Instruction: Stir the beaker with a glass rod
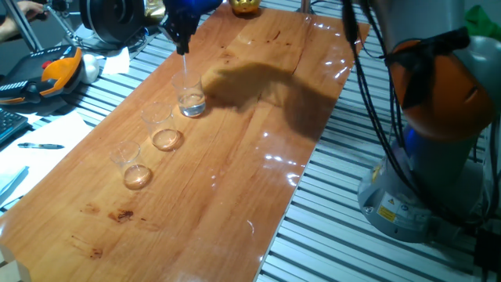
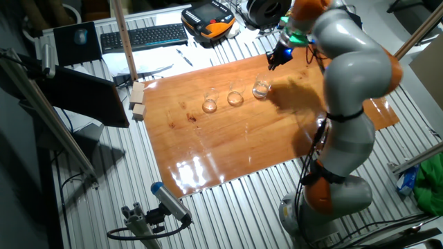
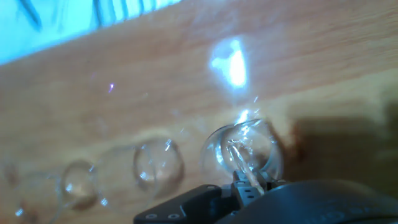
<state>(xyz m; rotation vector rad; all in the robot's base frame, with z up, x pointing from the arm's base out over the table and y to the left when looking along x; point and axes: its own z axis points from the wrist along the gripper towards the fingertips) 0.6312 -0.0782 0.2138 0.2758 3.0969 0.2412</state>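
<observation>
Three small clear beakers stand in a diagonal row on the wooden tabletop, each apart from its neighbour. Item one, the beaker with the colourless, silvery-white bottom, is at the far end of the row in one fixed view and rightmost in the other fixed view; upright. Items two and three, the middle beaker and the near beaker, show amber-tinted bottoms; both upright. Item four, the glass rod: thin, transparent, held nearly vertical, upper end in the gripper, lower end reaching down into the mouth of the silvery-bottomed beaker; whether its tip touches the bottom cannot be told. The gripper, dark blue, hangs directly above that beaker, jaws drawn narrow and clamped on the rod's top; the hand view shows the rod running from between the fingers down into the beaker's round opening. Item five, the grey and orange robot arm, bends over the right side of the table. Surroundings, off the wood: a black keyboard and an orange-and-black handheld unit on the slatted metal bench, two small wooden blocks at the tabletop's left edge.
</observation>
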